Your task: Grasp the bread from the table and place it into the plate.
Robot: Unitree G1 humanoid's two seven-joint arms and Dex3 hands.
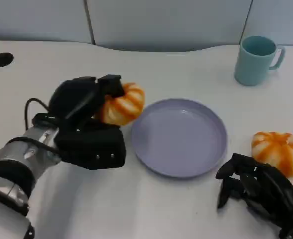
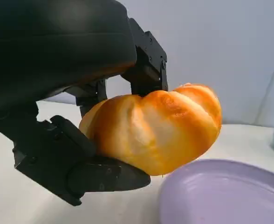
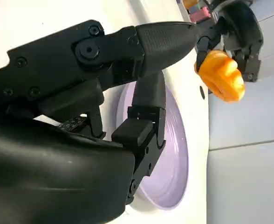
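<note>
The bread point(image 2: 158, 128) (orange-brown, ridged) is gripped by the left hand point(image 2: 76, 116), with fingers point(image 2: 146, 70) set above it and below. The plate's point(image 2: 230, 196) lilac rim is seen just beneath it.

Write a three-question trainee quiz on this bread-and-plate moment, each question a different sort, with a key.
1. True or false: the left hand holds a bread roll off the table.
2. Multiple choice: where is the held bread roll relative to the purple plate? A) resting in the middle of it B) beside its rim, on the left hand's side C) behind the mug
3. Fill in: the second bread roll lies on the table just beyond the ____ hand.

Key
1. True: the left wrist view shows the fingers clamped on it, clear of the table.
2. B
3. right
</note>
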